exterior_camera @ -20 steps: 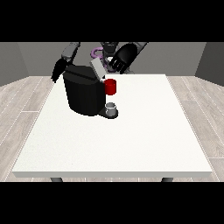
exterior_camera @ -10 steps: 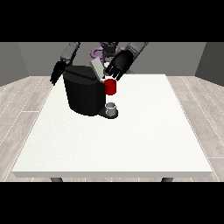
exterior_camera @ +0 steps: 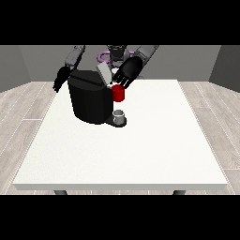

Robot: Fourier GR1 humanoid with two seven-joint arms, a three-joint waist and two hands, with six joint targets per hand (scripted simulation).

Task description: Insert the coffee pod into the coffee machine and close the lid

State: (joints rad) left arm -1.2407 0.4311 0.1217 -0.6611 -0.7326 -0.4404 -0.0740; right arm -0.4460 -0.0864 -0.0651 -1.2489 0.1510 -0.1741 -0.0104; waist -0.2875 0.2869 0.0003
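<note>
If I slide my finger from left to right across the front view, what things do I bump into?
The hand at the view's left → the black coffee machine → the small grey cup → the hand at the view's right.

A large white table (exterior_camera: pixel 140 154) stands on pale wood-plank floor (exterior_camera: pixel 23 112) before plain grey walls (exterior_camera: pixel 197 61).

You're looking at a plain room, maybe a home: wood-plank floor (exterior_camera: pixel 28 101), grey walls (exterior_camera: pixel 33 61), a white table (exterior_camera: pixel 140 150) under the hands.
</note>
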